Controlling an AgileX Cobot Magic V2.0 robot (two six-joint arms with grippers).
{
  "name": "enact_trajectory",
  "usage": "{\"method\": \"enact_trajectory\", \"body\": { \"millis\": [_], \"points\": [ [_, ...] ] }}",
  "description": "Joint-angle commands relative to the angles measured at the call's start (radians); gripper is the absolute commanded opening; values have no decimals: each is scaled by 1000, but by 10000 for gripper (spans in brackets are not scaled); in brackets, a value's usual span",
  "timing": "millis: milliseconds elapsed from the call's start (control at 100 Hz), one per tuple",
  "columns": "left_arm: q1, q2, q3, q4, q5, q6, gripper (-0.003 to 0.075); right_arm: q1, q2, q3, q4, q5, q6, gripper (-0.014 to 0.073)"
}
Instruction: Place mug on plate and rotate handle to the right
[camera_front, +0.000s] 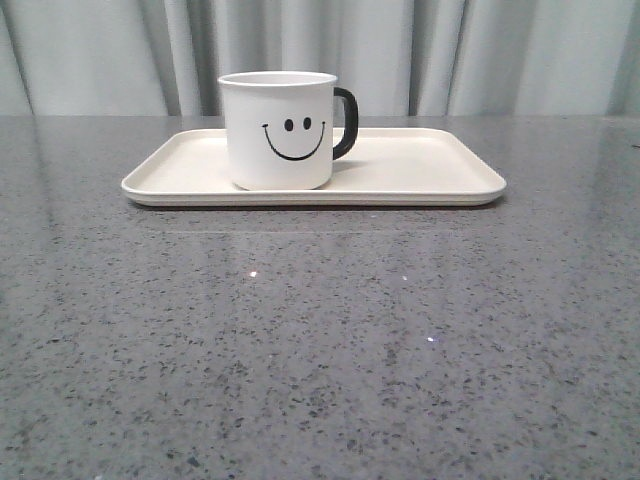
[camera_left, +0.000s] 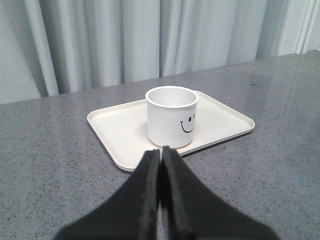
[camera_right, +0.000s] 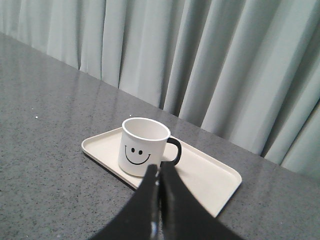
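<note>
The left pincer is pressed closed and holds nothing. The mug stands upright on the plate, left of its middle, handle pointing right, on the grey surface. The right pincer is likewise closed and holds nothing, near of the plate.

We find no readable words, brand names, labels or numbers in any view. The only printed sign is a black smiley face, two oval eyes above a curved mouth, on the white side of the mug; we see it whole in the front and right wrist views and only partly in the left wrist view.
</note>
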Motion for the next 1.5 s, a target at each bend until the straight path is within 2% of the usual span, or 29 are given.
{"method": "enact_trajectory", "body": {
  "millis": [0, 120, 190, 300, 370, 710, 870, 920, 990, 1490],
  "points": [
    [-3, 9, -27, -14, -84, -2, -19, -3, 8, -26, 13, -82, 1, -61],
    [0, 9, -12, 4, -117, -2, -19, -3, 8, -26, 13, -82, 1, -61],
    [19, 8, 15, 65, -221, -2, -19, -3, 8, -26, 13, -82, 1, -61],
    [77, 6, 95, 142, -462, -34, -19, -3, 8, -26, 13, -82, 1, -61],
    [113, -19, 141, 197, -522, -96, -19, -3, 8, -26, 13, -82, 1, -61],
    [329, -200, 357, 201, -516, -106, -19, -3, 8, -26, 13, -82, 1, -61],
    [400, -258, 443, 182, -518, -106, -19, -3, 8, -26, 13, -82, 1, -61],
    [415, -258, 441, 171, -450, -106, -19, -3, 8, -26, 13, -81, 1, -61],
    [440, -258, 441, 168, -430, -106, -19, -3, 11, -26, 13, -82, 1, -61],
    [470, -256, 441, 150, -407, -106, -19, -3, 11, -26, 13, -82, 1, -61]
  ]
}}
